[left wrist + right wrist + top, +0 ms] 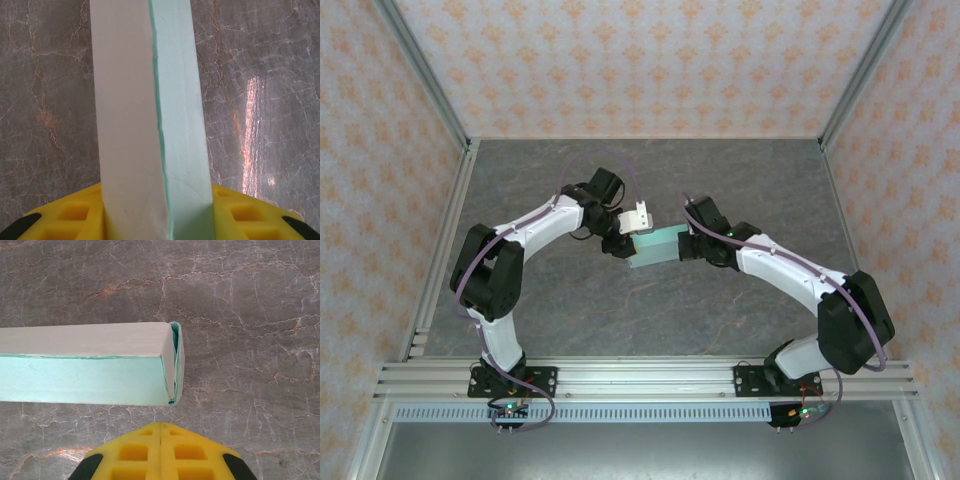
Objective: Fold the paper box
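The paper box [657, 247] is a pale mint-green folded rectangular box, held just above the table's middle between the two arms. My left gripper [619, 241] is shut on its left end. In the left wrist view the box [150, 100] runs straight up from between the yellow fingers [245, 215], white face on the left and mint face on the right. My right gripper [686, 246] is at the box's right end. In the right wrist view its jaws [161, 440] are shut together, empty, just short of the box [90, 370]. The end flap [176, 360] stands slightly ajar.
The grey marbled tabletop [740, 180] stretches around the arms. Patterned walls with metal posts [430, 90] enclose it at the back and sides. An aluminium rail [640, 378] carrying both arm bases runs along the near edge.
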Motion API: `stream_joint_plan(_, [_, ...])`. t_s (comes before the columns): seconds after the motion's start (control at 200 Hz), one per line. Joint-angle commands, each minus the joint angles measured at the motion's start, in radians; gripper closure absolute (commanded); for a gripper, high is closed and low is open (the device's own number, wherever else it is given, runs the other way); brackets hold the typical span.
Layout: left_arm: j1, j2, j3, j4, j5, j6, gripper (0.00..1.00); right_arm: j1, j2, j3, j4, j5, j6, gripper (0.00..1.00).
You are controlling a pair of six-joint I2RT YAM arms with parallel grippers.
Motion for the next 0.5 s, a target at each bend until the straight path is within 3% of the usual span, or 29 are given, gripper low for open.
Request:
stream_joint_plan(0.0, [0.007, 0.018, 0.015, -0.021, -0.068, -0.009, 0.75, 0.001, -0.033, 0.015, -0.025, 0.040, 0.002, 1.00])
stream_joint_plan(0.105, [0.007, 0.015, 0.012, -0.023, -0.066, -0.004, 0.75, 0.001, -0.054, 0.022, -0.046, 0.043, -0.017, 1.00])
stream_joint_plan(0.26, [0.007, 0.013, 0.012, -0.024, -0.068, -0.002, 0.75, -0.033, -0.158, -0.013, -0.047, -0.001, -0.093, 0.72])
stream_joint_plan(0.405, [0.007, 0.014, 0.013, -0.025, -0.071, -0.003, 0.75, -0.105, -0.162, -0.029, 0.009, -0.153, -0.154, 0.58])
stream_joint_plan(0.495, [0.006, 0.013, 0.012, -0.026, -0.069, -0.003, 0.75, -0.118, -0.122, -0.001, 0.009, -0.189, -0.185, 0.56])
